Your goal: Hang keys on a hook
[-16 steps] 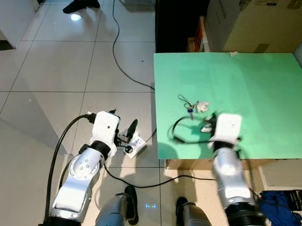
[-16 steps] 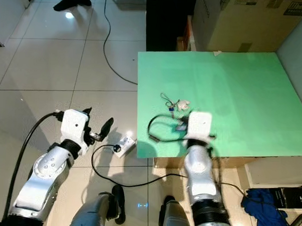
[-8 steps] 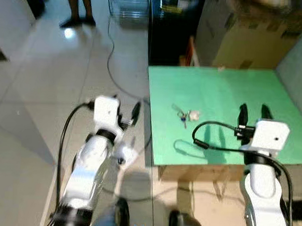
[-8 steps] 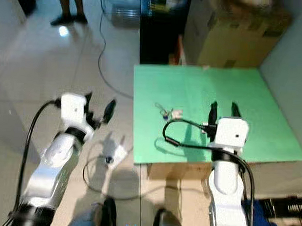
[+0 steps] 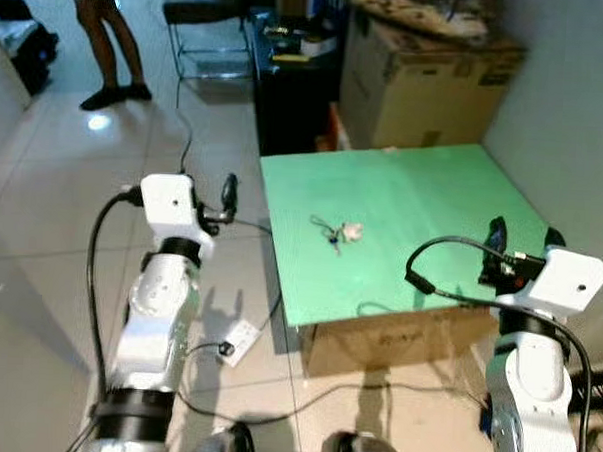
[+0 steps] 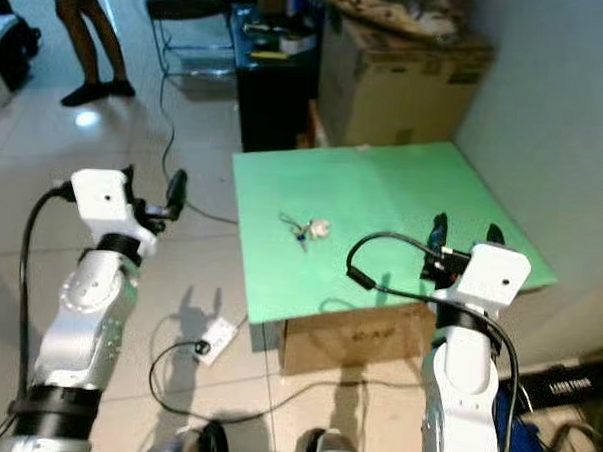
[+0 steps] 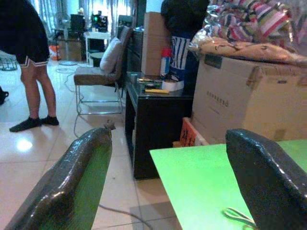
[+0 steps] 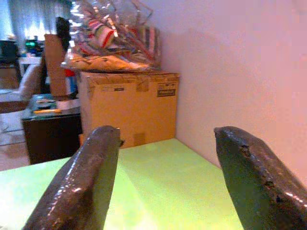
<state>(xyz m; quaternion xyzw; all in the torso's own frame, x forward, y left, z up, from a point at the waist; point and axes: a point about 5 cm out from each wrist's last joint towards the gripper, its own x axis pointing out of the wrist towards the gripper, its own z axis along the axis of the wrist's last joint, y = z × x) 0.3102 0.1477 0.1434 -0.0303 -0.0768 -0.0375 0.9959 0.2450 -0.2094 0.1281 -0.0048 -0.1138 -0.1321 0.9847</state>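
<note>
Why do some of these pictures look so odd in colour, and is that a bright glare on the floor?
Left eye view: a light reflects as a bright patch on the glossy floor tiles near the person. Left wrist view: the green table looks oversaturated, and the close black fingers are soft. Right wrist view: a pinkish cast tints the wall.

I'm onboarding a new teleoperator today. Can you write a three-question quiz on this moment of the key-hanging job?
1. True or false: the keys lie on the green table.
2. Which is open? A) the left gripper alone B) the right gripper alone C) both
3. Fill in: behind the table stands a large ____ box.

Key: 1 true. 2 C, and neither holds anything. 3 cardboard.
</note>
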